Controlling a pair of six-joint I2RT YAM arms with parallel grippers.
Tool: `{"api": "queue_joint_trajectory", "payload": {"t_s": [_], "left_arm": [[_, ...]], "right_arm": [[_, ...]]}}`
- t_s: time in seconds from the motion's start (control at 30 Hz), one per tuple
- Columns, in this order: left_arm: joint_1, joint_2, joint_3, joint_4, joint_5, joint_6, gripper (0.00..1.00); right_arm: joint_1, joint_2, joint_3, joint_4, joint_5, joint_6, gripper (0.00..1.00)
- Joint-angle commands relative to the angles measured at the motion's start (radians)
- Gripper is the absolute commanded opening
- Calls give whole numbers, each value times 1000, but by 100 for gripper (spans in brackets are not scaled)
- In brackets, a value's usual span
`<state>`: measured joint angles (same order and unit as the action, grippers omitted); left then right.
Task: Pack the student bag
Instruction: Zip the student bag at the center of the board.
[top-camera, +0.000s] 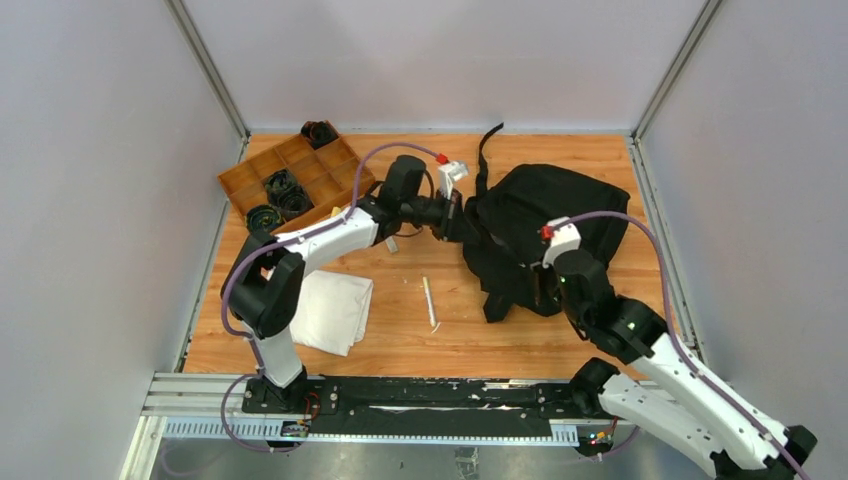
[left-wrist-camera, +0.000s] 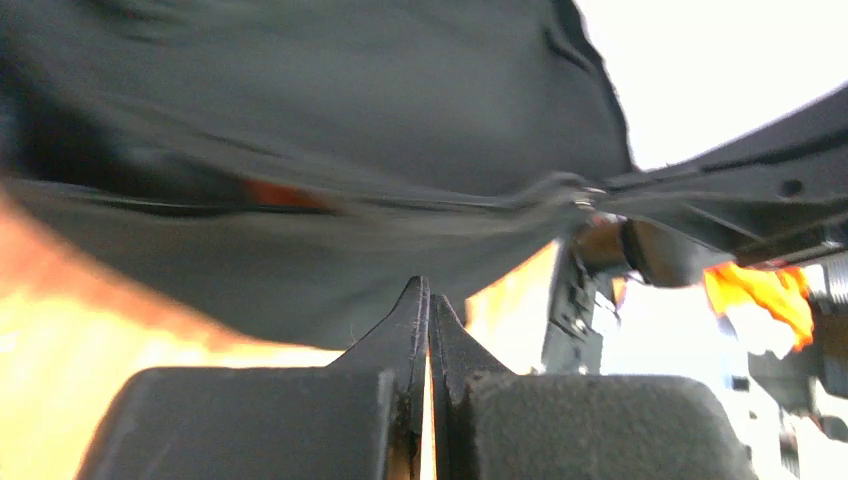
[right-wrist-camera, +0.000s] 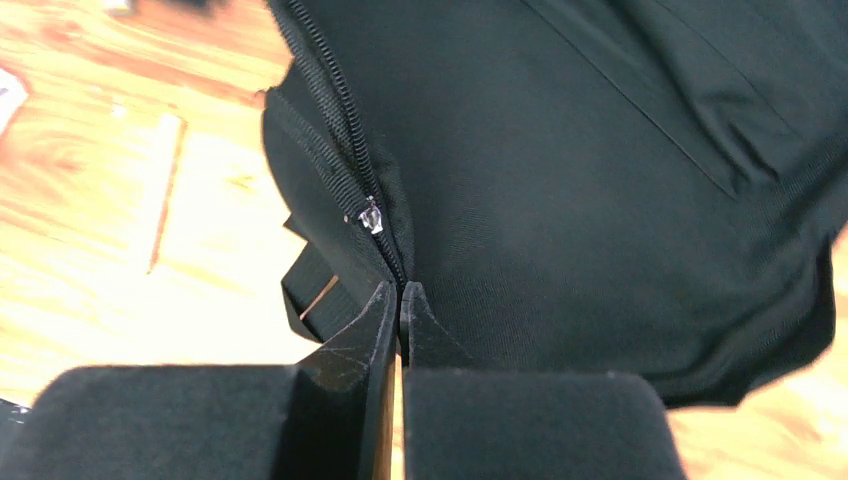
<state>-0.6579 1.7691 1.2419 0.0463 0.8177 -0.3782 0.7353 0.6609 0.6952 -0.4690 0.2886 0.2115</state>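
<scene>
**Operator:** Where is the student bag?

**Technician:** It lies on the wooden table with its zipper edge raised, right of centre and toward the far edge. 1 black strap runs from its upper left corner toward the back wall.

**Operator:** What is the condition of the left gripper?

**Technician:** The left arm reaches across the table to the left edge of the bag. The 2 fingers are pressed together, with the tips right at the black fabric. Whether any fabric is caught between them cannot be told.

**Operator:** And the right gripper?

**Technician:** It sits at the near side of the bag. The 2 fingers are pressed together on the line of the zipper, just below the silver zipper pull. The zipper tape runs down to the tips. Whether it is pinched between them cannot be told.

**Operator:** List the remaining items.

**Technician:**
- A wooden compartment tray stands at the far left of the table, turned at an angle.
- Black coiled items sit in several of its compartments.
- A folded white cloth lies near the base of the left arm, partly under the arm.
- A thin white stick lies on the bare wood between the cloth and the bag, apart from both.
</scene>
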Motion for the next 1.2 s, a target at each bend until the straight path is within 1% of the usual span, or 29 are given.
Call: {"api": "queue_joint_trajectory", "payload": {"t_s": [0.0,0.13,0.3,0.33,0.37,0.4,0.43,0.47,0.5,0.53,0.63,0.7,0.8,0.87,0.97,1.07,1.17], "left_arm": [[121,8,35,68,-105,-41,0],[120,8,60,79,-72,-73,0],[95,-46,-3,79,-68,-77,0],[75,-57,-24,79,-75,-76,0],[54,-69,-37,80,-80,-73,0],[34,-76,-50,79,-87,-72,0],[18,-81,-61,80,-96,-80,2],[6,-83,-68,79,-105,-96,11],[-2,-83,-72,79,-110,-110,24],[-7,-84,-76,79,-118,-123,31],[-11,-92,-84,74,-174,-157,47],[-11,-87,-72,60,-201,-171,50],[-11,-49,-31,13,-236,-209,50],[-11,-25,-10,-32,-267,-220,51],[-12,-3,16,-117,-311,-229,54],[-18,17,24,-141,-310,-245,61],[-23,63,50,-151,-266,-277,61]], "right_arm": [[-3,-95,-1,-205,191,98,0],[-2,-56,2,-185,127,73,0],[-2,-9,26,-168,121,49,0],[-3,-6,31,-167,115,39,2],[-2,-6,35,-169,105,34,10],[-3,-8,40,-170,89,22,21],[-3,-11,49,-174,77,13,29],[-3,-17,58,-179,73,9,37],[-2,-22,66,-182,70,7,43],[-2,-29,75,-180,62,2,46],[-3,-25,108,-145,2,-21,51],[-2,12,130,-125,-16,-25,53],[-4,79,159,-130,40,-2,53],[-14,98,171,-129,86,22,52],[-49,100,182,-128,84,39,53],[-75,91,182,-128,60,39,53],[-80,89,179,-127,52,43,53]]}}
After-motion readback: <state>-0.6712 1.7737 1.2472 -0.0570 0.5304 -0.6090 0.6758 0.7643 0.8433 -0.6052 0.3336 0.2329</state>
